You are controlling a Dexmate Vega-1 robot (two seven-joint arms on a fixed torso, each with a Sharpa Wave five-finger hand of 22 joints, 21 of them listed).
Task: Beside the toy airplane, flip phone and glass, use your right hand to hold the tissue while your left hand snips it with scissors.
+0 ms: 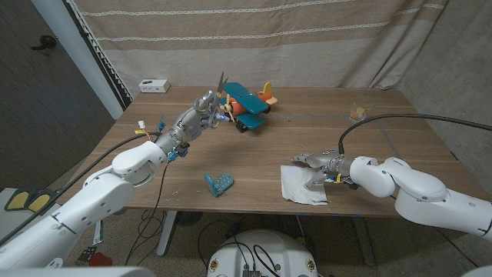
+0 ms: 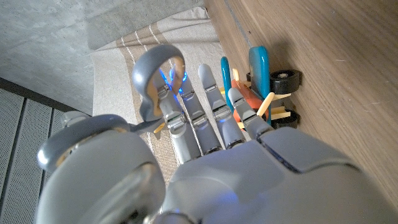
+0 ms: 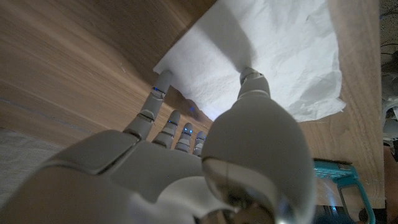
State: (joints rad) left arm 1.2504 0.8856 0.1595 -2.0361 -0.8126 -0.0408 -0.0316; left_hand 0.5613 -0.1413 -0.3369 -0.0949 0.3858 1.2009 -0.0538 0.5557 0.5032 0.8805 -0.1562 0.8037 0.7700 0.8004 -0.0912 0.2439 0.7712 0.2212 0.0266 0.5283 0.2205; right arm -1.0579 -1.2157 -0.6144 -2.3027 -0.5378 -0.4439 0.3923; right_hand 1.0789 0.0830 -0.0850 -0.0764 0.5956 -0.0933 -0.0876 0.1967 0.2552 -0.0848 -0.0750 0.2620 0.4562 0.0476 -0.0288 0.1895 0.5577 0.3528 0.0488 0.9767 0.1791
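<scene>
Tissue (image 1: pixel 304 185) lies on wooden table (image 1: pixel 369 138), curtain (image 1: pixel 269 38) behind.

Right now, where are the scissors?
In the head view, the scissors are up off the table in the robot's left hand, just left of the toy airplane near the table's far side.

Soft, even light falls from above; the table (image 1: pixel 307 123) shows faint shadows toward six o'clock. Wrist views blur the nearest parts; no glare.
</scene>
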